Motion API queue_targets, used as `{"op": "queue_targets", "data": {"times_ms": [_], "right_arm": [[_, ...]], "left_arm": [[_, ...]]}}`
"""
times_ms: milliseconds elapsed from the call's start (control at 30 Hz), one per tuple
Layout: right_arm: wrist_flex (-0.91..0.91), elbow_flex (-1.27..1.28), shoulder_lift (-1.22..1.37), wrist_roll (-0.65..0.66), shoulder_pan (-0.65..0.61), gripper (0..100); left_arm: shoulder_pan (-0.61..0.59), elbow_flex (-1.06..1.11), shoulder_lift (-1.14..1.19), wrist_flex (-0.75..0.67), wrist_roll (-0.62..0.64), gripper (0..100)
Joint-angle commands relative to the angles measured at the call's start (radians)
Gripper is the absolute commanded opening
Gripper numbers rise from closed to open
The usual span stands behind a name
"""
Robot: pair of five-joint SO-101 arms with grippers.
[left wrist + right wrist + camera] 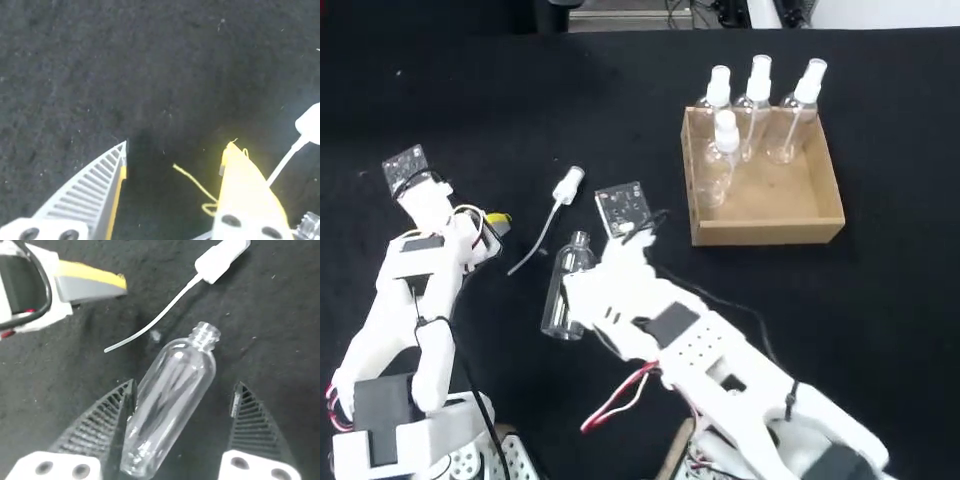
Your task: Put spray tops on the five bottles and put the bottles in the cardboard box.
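An uncapped clear bottle (560,300) lies on its side on the black table. My right gripper (185,389) is open and straddles it, one finger on each side of the body (167,405). In the high view the right gripper (582,272) sits over the bottle's lower half. A loose white spray top (567,186) with a long dip tube lies just beyond the bottle's neck (220,257). My left gripper (493,222) is open over bare cloth beside the tube's end, nothing between its fingers (176,152). Several capped bottles (752,110) stand in the cardboard box (765,228).
The box sits at the far right of the table, its near right corner bare. The two arms are close together around the bottle and spray top. The left arm's yellow-tipped finger (87,284) lies near the tube's tip (112,347).
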Motion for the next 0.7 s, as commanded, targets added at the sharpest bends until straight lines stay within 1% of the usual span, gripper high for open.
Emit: {"op": "queue_targets", "data": {"times_ms": [0,100,267,333,533,600,667], "right_arm": [[-0.032,-0.094,0.056,-0.017,-0.034,26.3],[-0.032,-0.136,0.119,-0.044,-0.037,28.5],[-0.032,-0.208,0.263,-0.075,-0.037,40.9],[-0.032,-0.240,0.326,-0.075,-0.037,41.0],[-0.021,-0.338,0.487,-0.069,-0.031,36.4],[-0.012,-0.357,0.510,-0.057,-0.029,30.0],[0.040,-0.377,0.506,0.017,-0.031,17.2]], "left_arm": [[-0.004,-0.013,-0.031,-0.031,0.014,29],[-0.004,-0.005,-0.031,-0.044,0.014,29],[-0.004,-0.004,-0.031,-0.043,0.014,29],[-0.004,-0.004,-0.031,-0.043,0.014,29],[-0.007,-0.004,-0.031,-0.041,0.014,29],[-0.008,-0.004,-0.031,-0.041,0.014,29],[-0.008,-0.004,-0.031,-0.041,0.014,29]]}}
